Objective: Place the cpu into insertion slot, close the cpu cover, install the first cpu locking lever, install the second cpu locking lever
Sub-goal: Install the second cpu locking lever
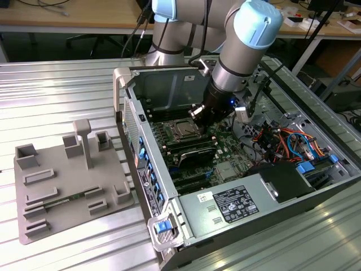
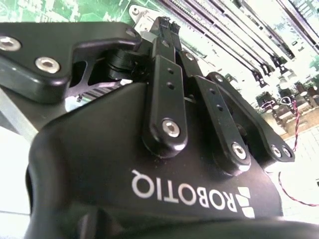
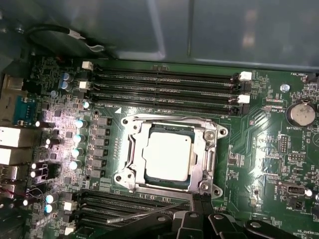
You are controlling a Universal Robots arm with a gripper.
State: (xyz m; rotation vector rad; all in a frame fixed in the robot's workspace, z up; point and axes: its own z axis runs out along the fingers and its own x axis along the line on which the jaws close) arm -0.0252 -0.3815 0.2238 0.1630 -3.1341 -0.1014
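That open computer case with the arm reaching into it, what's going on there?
A robot arm is working on the motherboard inside an open computer case. The cpu already sits in the insertion slot, and the cpu cover lies flat around it. The gripper is down beside the socket's edge, next to a thin metal lever that sticks out there. It holds nothing that I can see.

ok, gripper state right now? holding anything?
Gripper: shut, fingertips together, nothing seen held. It sits beside the socket; the cpu is in the insertion slot, cpu cover down.
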